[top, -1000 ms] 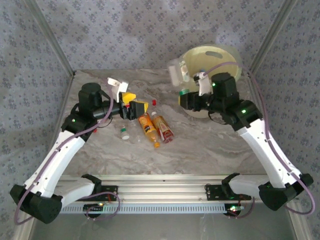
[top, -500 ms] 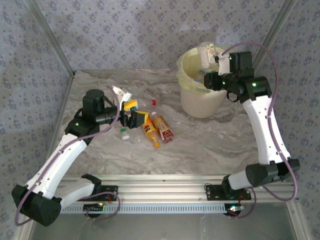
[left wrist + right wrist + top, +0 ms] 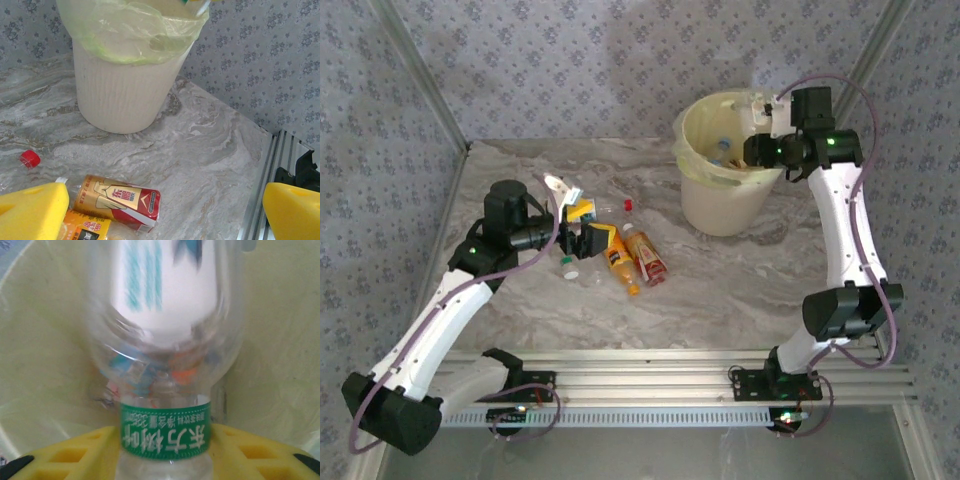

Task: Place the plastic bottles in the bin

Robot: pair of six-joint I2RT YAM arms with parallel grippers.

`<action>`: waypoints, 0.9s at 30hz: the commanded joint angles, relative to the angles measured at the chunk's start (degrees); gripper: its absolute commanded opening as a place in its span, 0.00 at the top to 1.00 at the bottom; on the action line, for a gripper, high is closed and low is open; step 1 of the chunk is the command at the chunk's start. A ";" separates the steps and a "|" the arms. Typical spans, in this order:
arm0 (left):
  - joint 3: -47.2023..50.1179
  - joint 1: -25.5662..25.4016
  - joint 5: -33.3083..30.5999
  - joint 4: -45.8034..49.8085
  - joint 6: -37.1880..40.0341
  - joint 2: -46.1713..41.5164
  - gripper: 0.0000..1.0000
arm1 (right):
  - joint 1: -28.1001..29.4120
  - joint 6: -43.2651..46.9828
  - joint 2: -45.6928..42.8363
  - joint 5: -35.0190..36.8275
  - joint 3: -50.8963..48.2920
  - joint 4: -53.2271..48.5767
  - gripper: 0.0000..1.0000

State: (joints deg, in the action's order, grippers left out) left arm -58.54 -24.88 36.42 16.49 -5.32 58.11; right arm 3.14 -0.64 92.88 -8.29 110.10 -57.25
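Release over the bin is the step in hand: my right gripper hangs above its mouth near the table's far right corner, pads pinching a clear green-labelled bottle. Opening should drop it in. My left gripper gapes wide over the orange-labelled bottle and red-labelled bottle mid-table, which look unobstructed.

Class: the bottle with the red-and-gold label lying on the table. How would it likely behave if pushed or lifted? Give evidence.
The red-and-gold bottle lies on its side on the smooth table, so a nudge would probably slide or roll it. Small and seemingly thin clear plastic, it is likely light and easily dented. Its glossy label may be slippery.
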 commanded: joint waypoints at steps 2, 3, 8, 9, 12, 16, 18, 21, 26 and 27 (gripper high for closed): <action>0.46 -0.52 0.84 -0.60 1.47 -1.33 0.00 | -0.87 -0.10 0.99 1.19 2.09 -0.87 0.39; 0.41 -0.47 0.93 -0.52 1.54 -1.26 0.00 | -0.96 -0.21 1.02 1.56 2.13 -0.76 0.36; 0.19 -0.60 0.17 -0.06 1.39 -1.07 0.00 | -0.96 -1.01 -0.87 1.78 1.61 0.15 0.30; 0.18 -0.60 -0.19 0.03 1.24 -1.06 0.00 | -0.96 -1.11 -1.70 1.79 1.16 0.56 0.30; -0.28 -0.90 -2.24 0.89 0.97 -0.90 0.00 | -0.77 -1.25 -4.62 0.38 -1.04 2.17 0.30; -0.94 -1.37 -5.84 3.55 -0.10 -0.76 0.00 | -0.17 -3.44 -10.74 -4.05 -7.56 6.13 0.29; -0.95 -1.34 -7.61 5.06 -1.20 -1.01 0.00 | 0.33 -5.14 -14.30 -7.62 -12.12 9.03 0.28; -1.29 -1.47 -12.40 8.01 -3.41 -1.41 0.00 | 1.40 -7.65 -19.67 -12.70 -19.31 12.98 0.28; -2.51 -1.37 -24.60 15.10 -10.00 -0.53 0.00 | 5.13 -12.32 -27.37 -20.02 -30.58 19.09 0.26; -2.79 -1.32 -27.11 16.59 -11.96 -0.03 0.00 | 6.58 -12.97 -28.65 -20.90 -32.67 20.04 0.24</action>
State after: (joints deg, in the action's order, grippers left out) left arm -58.67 -26.04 18.65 27.18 -11.66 57.87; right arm 7.33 -9.61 66.76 -22.68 81.69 -42.15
